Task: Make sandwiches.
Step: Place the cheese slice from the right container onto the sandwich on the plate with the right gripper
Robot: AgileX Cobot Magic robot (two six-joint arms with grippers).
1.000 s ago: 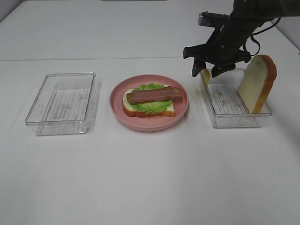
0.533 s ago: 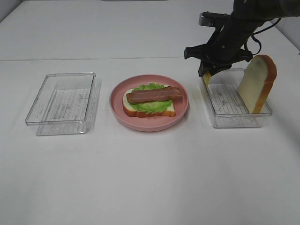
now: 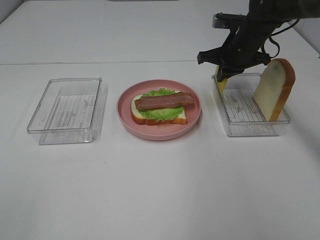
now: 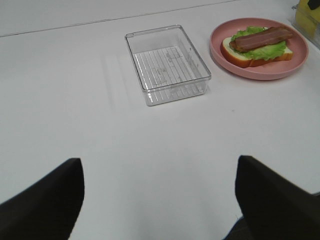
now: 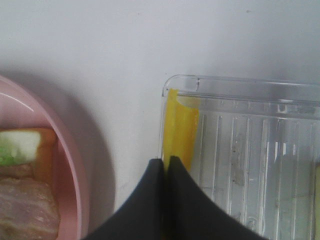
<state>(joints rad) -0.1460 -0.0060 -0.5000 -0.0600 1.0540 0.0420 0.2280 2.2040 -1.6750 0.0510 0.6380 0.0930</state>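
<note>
On the pink plate (image 3: 125, 117) lies the open sandwich (image 3: 160, 107): a white bread slice, green lettuce and a brown bacon strip (image 3: 164, 100) on top. The second bread slice (image 3: 274, 90) leans upright in the right clear tray (image 3: 250, 127). A thin yellow cheese slice (image 5: 181, 125) stands on edge against that tray's wall nearest the plate. My right gripper (image 3: 222, 75) reaches down at that wall, and its black fingers (image 5: 165, 162) are pressed together on the cheese's edge. My left gripper (image 4: 157, 200) is open above bare table, holding nothing.
An empty clear tray (image 3: 65, 110) sits left of the plate, also seen in the left wrist view as the tray (image 4: 167, 65) beside the plate (image 4: 260, 75). The white table stretches wide in front of all three. The right arm hangs over the right tray's far corner.
The right gripper's fingers have closed from wide apart to shut on the cheese at the tray wall. Plate, trays and upright bread have not moved.
</note>
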